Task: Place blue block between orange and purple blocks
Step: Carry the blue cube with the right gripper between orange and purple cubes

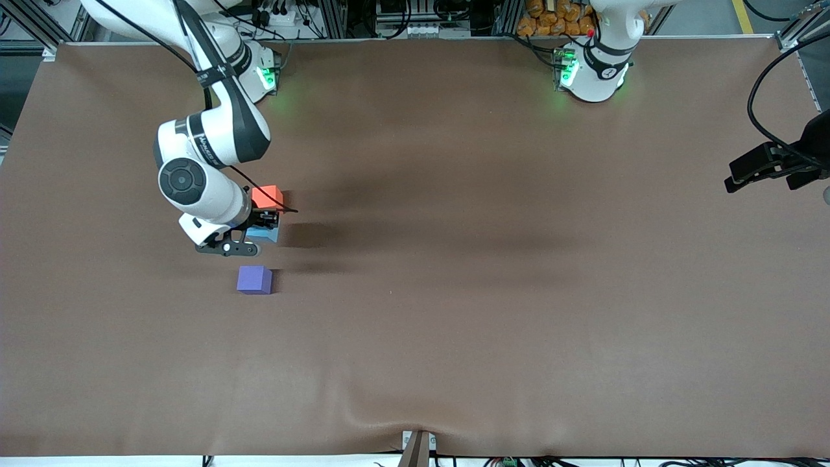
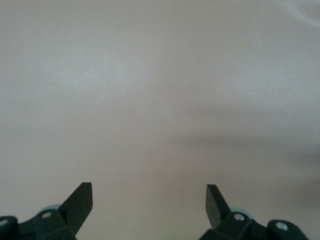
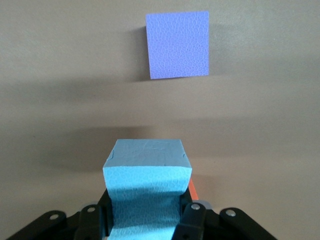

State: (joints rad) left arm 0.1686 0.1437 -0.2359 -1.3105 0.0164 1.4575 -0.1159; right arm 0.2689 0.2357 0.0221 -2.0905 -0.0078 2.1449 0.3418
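Note:
My right gripper (image 1: 264, 227) is shut on the blue block (image 1: 266, 232), a light sky-blue cube squeezed between its fingers (image 3: 192, 220). In the front view it is held well above the table between the orange block (image 1: 268, 196), which is farther from the front camera, and the purple block (image 1: 255, 280), which is nearer. The right wrist view shows the blue block (image 3: 146, 172) in the jaws, the purple block (image 3: 178, 45) apart from it, and a sliver of the orange block (image 3: 193, 189) beside it. My left gripper (image 1: 755, 175) waits open at the left arm's end of the table, over bare cloth (image 2: 150, 110).
A brown cloth (image 1: 454, 292) covers the whole table. The two arm bases (image 1: 593, 71) stand along the table edge farthest from the front camera. A small bracket (image 1: 418, 444) sits at the table edge nearest that camera.

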